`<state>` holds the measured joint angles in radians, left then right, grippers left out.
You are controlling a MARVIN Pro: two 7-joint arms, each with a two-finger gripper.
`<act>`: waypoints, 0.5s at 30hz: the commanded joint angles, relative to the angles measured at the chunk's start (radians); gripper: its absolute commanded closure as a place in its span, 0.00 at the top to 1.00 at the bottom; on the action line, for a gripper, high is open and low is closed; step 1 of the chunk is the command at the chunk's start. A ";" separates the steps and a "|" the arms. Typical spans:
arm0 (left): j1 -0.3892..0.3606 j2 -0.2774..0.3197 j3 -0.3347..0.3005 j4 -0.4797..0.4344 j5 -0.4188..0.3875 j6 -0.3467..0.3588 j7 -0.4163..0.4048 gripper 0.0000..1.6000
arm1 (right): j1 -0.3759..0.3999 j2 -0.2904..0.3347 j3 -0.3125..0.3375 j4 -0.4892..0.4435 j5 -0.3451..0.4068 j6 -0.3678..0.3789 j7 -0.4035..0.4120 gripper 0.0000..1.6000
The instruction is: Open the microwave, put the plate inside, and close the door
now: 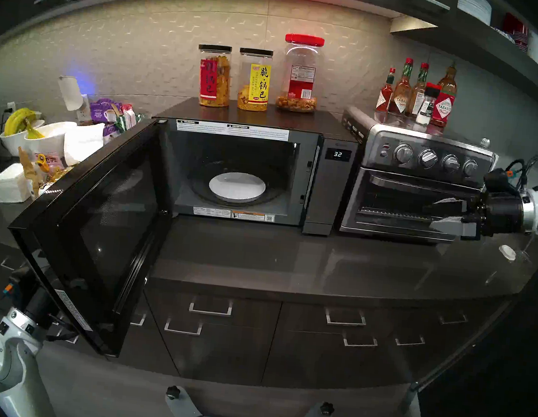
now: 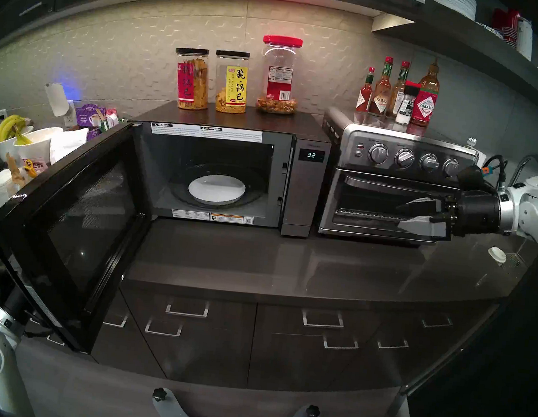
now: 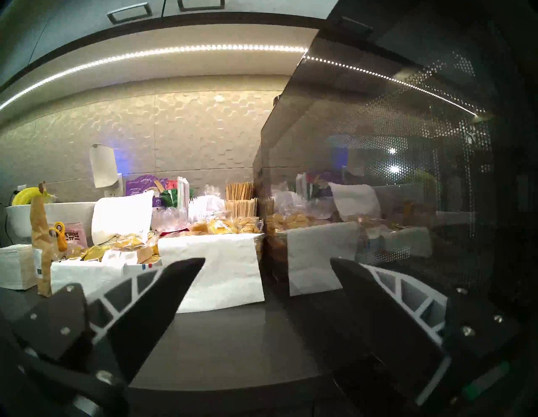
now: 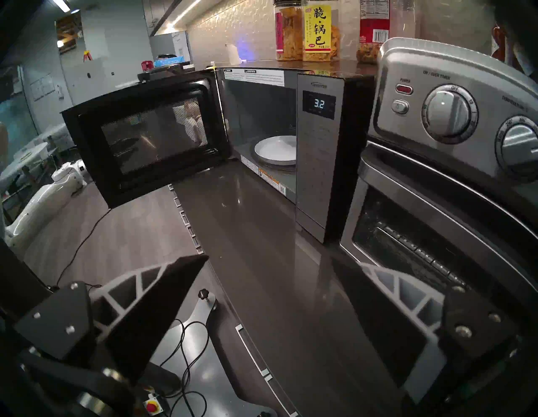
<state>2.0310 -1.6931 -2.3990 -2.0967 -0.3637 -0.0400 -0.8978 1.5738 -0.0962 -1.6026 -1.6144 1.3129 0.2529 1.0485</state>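
Note:
The microwave [image 1: 331, 189] stands on the counter with its black glass door [image 1: 95, 229] swung wide open to the left. The white plate [image 1: 237, 186] lies on the glass turntable inside; it also shows in the right wrist view [image 4: 276, 150]. My right gripper [image 1: 427, 215] is open and empty, level in front of the toaster oven's door, right of the microwave. My left gripper [image 3: 267, 262] is open and empty, close beside the door's outer glass [image 3: 378, 174]. In the head views the door hides it; only the left wrist [image 1: 29, 304] shows.
The steel toaster oven [image 1: 420, 185] stands against the microwave's right side, sauce bottles [image 1: 416, 93] on top. Three snack jars [image 1: 253, 80] stand on the microwave. Bowls, bananas and snack bags [image 1: 38, 138] crowd the counter's left. A small white cap [image 1: 507, 252] lies at the right.

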 commanded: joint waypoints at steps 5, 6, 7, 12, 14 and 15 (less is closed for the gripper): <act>-0.019 0.001 0.037 -0.041 0.006 0.021 -0.004 1.00 | 0.073 -0.010 -0.025 -0.002 0.017 -0.005 -0.001 1.00; -0.021 0.000 0.042 -0.043 0.008 0.024 -0.003 1.00 | 0.077 -0.011 -0.030 -0.003 0.018 -0.005 -0.002 1.00; -0.023 -0.001 0.047 -0.044 0.010 0.026 -0.002 1.00 | 0.080 -0.012 -0.034 -0.003 0.019 -0.006 -0.003 1.00; -0.021 -0.015 0.078 -0.063 0.024 0.041 -0.001 1.00 | 0.097 -0.020 -0.057 -0.006 0.026 -0.012 -0.007 1.00; -0.021 -0.020 0.087 -0.067 0.029 0.045 0.001 1.00 | 0.102 -0.023 -0.065 -0.007 0.029 -0.014 -0.008 1.00; -0.021 -0.022 0.091 -0.069 0.032 0.047 0.002 1.00 | 0.106 -0.024 -0.070 -0.008 0.031 -0.016 -0.009 1.00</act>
<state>2.0113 -1.6986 -2.3345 -2.1264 -0.3402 0.0026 -0.9020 1.6301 -0.1026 -1.6660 -1.6217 1.3237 0.2467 1.0399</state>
